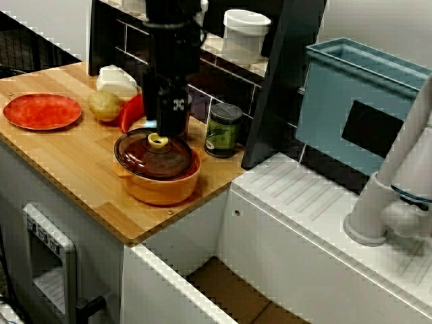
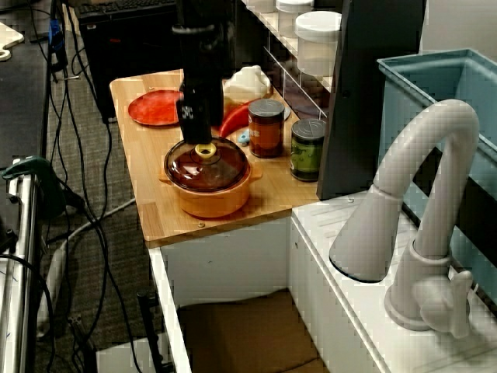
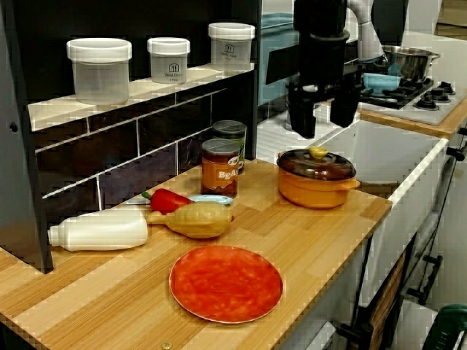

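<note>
My black gripper (image 3: 322,130) hangs open just above an orange pot (image 3: 315,191) near the end of the wooden counter (image 3: 321,240). Its two fingers (image 3: 302,122) stand apart on either side of the yellow knob (image 3: 317,152) of the dark glass lid (image 3: 314,165), which sits on the pot. The view along the counter shows a small gap between the fingertips and the knob. Nothing is held. From over the sink, the gripper (image 1: 170,128) covers the ground behind the pot (image 1: 162,183). The view beside the tap shows the gripper (image 2: 198,138) over the lid (image 2: 206,165).
Behind the pot stand a brown jar (image 3: 220,168) and a green-labelled jar (image 1: 223,129). Further along lie a red pepper (image 3: 168,199), a butternut squash, a white bottle (image 3: 101,230) and a red plate (image 3: 226,283). Shelf tubs (image 3: 99,69), a blue bin (image 1: 358,101) and a white tap (image 2: 419,233) lie around.
</note>
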### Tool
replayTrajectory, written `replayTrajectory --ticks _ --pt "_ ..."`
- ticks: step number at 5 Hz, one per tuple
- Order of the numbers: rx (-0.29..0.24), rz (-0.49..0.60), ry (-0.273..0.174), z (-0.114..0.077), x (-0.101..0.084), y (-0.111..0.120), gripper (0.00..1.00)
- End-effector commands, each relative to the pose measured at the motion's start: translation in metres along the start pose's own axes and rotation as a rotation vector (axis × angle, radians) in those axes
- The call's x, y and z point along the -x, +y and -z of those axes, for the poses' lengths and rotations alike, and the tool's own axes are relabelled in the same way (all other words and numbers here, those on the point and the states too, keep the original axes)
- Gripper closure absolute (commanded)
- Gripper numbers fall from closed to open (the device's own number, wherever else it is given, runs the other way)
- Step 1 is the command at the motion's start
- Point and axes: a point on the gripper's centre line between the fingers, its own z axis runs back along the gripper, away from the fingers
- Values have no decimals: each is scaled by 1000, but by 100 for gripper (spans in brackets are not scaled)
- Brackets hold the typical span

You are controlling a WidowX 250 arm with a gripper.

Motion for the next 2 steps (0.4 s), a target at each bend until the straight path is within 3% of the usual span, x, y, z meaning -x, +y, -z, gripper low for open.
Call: replayTrajectory --ticks 1,2 --pt "-49 -28 -91 -36 16 23 0" --pt "-67 -110 -104 -49 30 42 0"
